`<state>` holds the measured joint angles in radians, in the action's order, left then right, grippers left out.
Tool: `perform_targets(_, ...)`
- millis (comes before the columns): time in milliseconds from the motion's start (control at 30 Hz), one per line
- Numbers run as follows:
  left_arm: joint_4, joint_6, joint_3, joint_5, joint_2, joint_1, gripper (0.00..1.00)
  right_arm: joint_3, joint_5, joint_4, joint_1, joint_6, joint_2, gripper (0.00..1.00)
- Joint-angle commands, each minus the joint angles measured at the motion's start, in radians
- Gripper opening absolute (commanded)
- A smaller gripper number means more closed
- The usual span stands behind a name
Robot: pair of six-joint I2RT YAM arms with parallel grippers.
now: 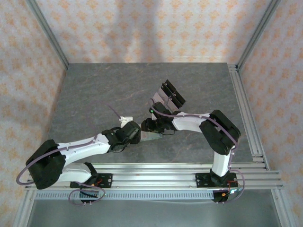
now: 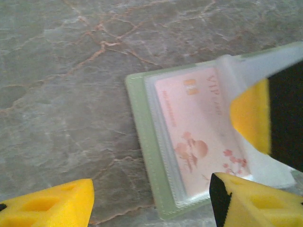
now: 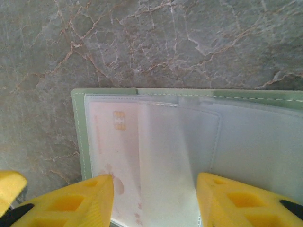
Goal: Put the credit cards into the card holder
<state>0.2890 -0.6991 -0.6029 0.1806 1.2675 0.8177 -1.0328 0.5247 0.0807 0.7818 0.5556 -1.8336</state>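
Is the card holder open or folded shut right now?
Open. The card holder lies spread on the table, its clear sleeves exposed and a pink card showing inside one.

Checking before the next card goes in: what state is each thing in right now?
card holder, lying open on the table.
credit card, inside a clear pocket.
left gripper, open, over the holder's edge.
right gripper, open.
clear sleeve, lifted, between the right gripper's fingers.
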Motion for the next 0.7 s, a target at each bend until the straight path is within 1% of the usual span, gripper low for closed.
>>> perform_targets(0, -0.072, 0.001, 0.017, -0.001, -0.009, 0.028, 0.67, 0.019, 0.005, -0.023, -0.001, 0.026, -0.015, 0.5)
perform_targets(167, -0.12, 0.012, 0.009, -0.006, 0.009, 0.058, 0.67, 0.021, 0.009, -0.029, -0.001, 0.032, -0.012, 0.5)
perform_targets(400, -0.125, 0.024, -0.021, 0.004, 0.052, 0.071, 0.67, 0.022, 0.03, -0.054, -0.001, 0.056, -0.006, 0.5)
perform_targets(667, -0.117, 0.019, -0.012, 0.039, 0.029, 0.077, 0.67, 0.021, 0.059, -0.083, 0.004, 0.091, 0.009, 0.5)
